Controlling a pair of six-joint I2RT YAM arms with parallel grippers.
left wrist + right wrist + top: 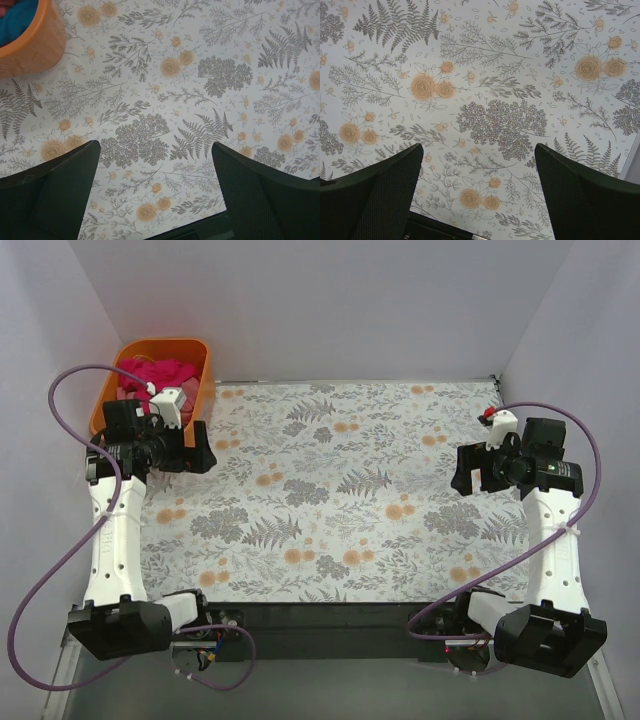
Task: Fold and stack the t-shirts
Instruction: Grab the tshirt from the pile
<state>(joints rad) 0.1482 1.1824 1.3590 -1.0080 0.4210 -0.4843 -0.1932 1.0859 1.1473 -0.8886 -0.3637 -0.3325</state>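
My left gripper [198,453] hangs over the left side of the floral table cloth [330,490]. Its two fingers [60,195] are spread wide apart. Nothing is between them, and I see only printed ferns and orange flowers below.

The orange tub [202,375] sits near this gripper, a little farther away from me and to its left. The gripper and the tub are apart, not touching. A bright crimson-pink t-shirt [155,372] lies bunched up inside the tub. My left wrist camera sees the tub's rim in its top left corner, with a bit of a teal-blue t-shirt [17,20] inside.

My right gripper [468,472] hangs over the right side of the table cloth, close to its right edge. It is well apart from the tub and the shirts. Its fingers [585,195] are spread wide too, and they hold nothing. Under them I see more grey leaves and orange flowers on the cloth.
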